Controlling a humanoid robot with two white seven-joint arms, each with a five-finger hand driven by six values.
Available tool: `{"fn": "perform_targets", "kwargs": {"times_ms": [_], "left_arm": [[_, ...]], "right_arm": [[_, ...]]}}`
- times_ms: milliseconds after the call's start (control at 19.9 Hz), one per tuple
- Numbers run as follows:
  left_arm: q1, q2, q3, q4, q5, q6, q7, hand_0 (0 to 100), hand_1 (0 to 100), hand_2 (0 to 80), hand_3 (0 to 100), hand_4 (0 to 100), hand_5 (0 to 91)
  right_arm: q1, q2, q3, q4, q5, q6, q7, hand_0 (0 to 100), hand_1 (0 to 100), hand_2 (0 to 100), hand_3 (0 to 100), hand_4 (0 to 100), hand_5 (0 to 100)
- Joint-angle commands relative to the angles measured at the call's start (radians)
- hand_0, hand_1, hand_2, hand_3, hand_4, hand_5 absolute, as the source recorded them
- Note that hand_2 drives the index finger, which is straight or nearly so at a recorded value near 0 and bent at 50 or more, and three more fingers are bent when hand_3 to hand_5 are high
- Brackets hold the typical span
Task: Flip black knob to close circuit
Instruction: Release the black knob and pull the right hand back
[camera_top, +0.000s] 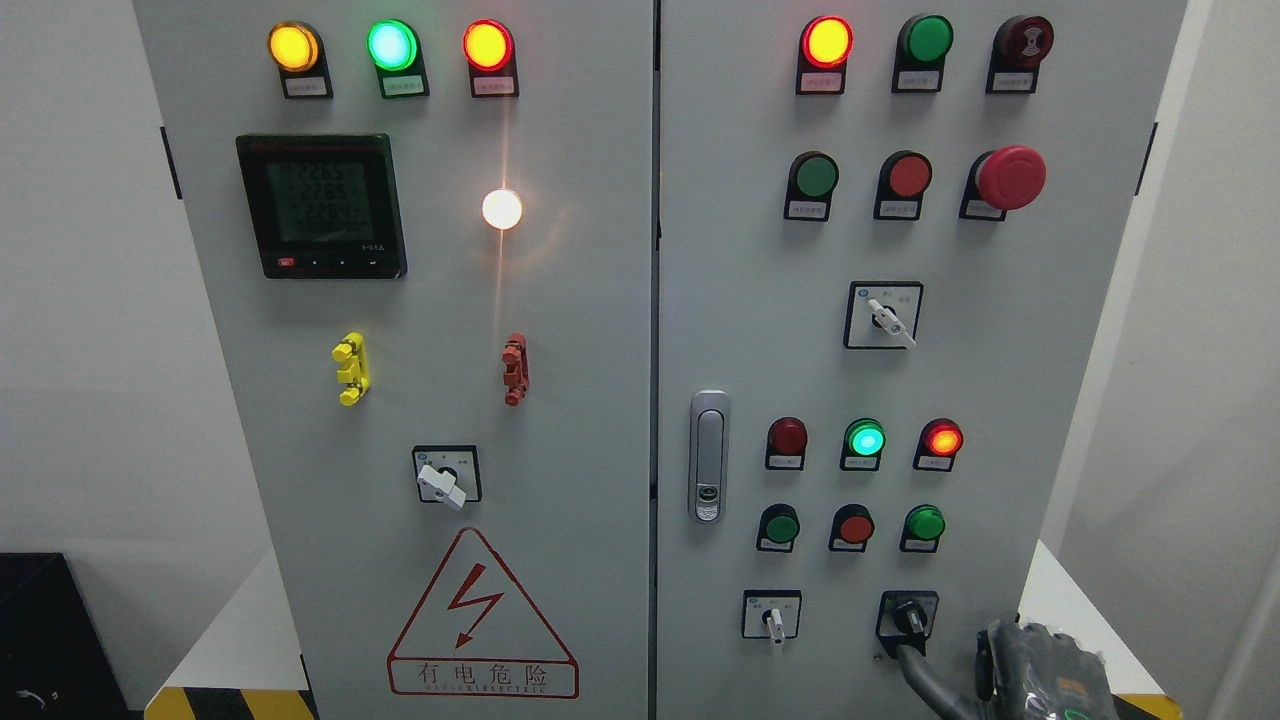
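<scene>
The black knob (908, 617) sits on a black square plate at the lower right of the grey cabinet's right door (740, 300). Its handle points down and a little to the right. My right hand (1040, 672), in a dark glove, comes in at the bottom right corner, just right of and below the knob. One dark finger (922, 680) stretches up and left and its tip reaches the lower edge of the knob's plate. The hand holds nothing. The left arm is out of view.
A white selector switch (772, 618) is left of the knob. Green and red push buttons (855, 527) and lit lamps (865, 439) are above it. A door latch (708, 455) is at mid-door. Another white selector (885, 316) is higher up. The left door carries a meter (322, 205) and a warning sign (482, 620).
</scene>
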Motion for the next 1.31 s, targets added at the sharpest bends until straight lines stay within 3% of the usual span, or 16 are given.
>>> {"fn": "perform_targets", "kwargs": {"times_ms": [0, 301, 803, 1255], "left_arm": [[0.000, 0.000, 0.000, 0.001, 0.000, -0.001, 0.000, 12, 56, 0.0, 0, 0, 0.0], [0.000, 0.000, 0.000, -0.001, 0.000, -0.001, 0.000, 12, 56, 0.0, 0, 0, 0.0], [0.000, 0.000, 0.000, -0.001, 0.000, -0.001, 0.000, 12, 56, 0.0, 0, 0, 0.0], [0.000, 0.000, 0.000, -0.001, 0.000, -0.001, 0.000, 12, 56, 0.0, 0, 0, 0.0]], "right_arm": [[0.012, 0.001, 0.044, -0.013, -0.027, -0.003, -0.008, 0, 0, 89, 100, 96, 98], [0.056, 0.001, 0.086, -0.069, -0.122, -0.003, -0.011, 0, 0, 88, 100, 95, 97], [0.147, 0.000, 0.144, -0.160, -0.338, -0.007, -0.064, 0, 0, 80, 100, 89, 90], [0.240, -0.002, 0.167, -0.209, -0.634, -0.004, -0.196, 0, 2, 57, 83, 75, 71]]}}
